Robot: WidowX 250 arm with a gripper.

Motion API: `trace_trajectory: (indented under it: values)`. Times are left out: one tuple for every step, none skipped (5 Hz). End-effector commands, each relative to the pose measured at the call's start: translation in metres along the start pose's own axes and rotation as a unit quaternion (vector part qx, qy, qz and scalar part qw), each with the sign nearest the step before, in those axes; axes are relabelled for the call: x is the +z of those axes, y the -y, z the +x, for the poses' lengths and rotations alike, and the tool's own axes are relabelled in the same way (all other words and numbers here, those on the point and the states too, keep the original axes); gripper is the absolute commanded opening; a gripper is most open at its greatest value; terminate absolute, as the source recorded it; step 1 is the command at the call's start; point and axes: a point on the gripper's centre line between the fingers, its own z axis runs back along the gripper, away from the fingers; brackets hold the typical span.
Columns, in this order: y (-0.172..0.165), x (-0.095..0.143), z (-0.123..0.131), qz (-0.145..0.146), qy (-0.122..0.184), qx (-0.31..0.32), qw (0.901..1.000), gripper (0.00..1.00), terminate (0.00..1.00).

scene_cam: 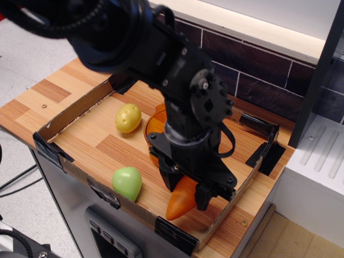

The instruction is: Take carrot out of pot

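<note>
The orange carrot (180,202) is held point-down between the black fingers of my gripper (185,194), low over the wooden floor near the front right of the cardboard tray. The gripper is shut on the carrot. The orange pot (155,122) stands behind the arm in the middle of the tray. Only its left rim shows; the arm hides the rest.
A yellow potato (128,117) lies left of the pot. A green rounded toy (127,183) lies at the tray's front left. The low cardboard wall (70,111) rings the tray, with black clips at its corners. A dark tiled wall stands behind.
</note>
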Motion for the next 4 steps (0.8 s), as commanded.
trace_trajectory:
  values:
    - [-0.005, -0.002, -0.012, 0.013, -0.001, 0.013, 0.9998, 1.0, 0.0]
    - [-0.005, 0.0, -0.01, 0.007, -0.003, 0.013, 0.9999, 1.0, 0.0]
    - [-0.005, 0.029, -0.006, -0.019, 0.013, 0.019, 0.9996, 1.0, 0.0]
    - [-0.011, 0.072, 0.004, -0.051, 0.037, 0.046, 0.9969, 1.0, 0.0]
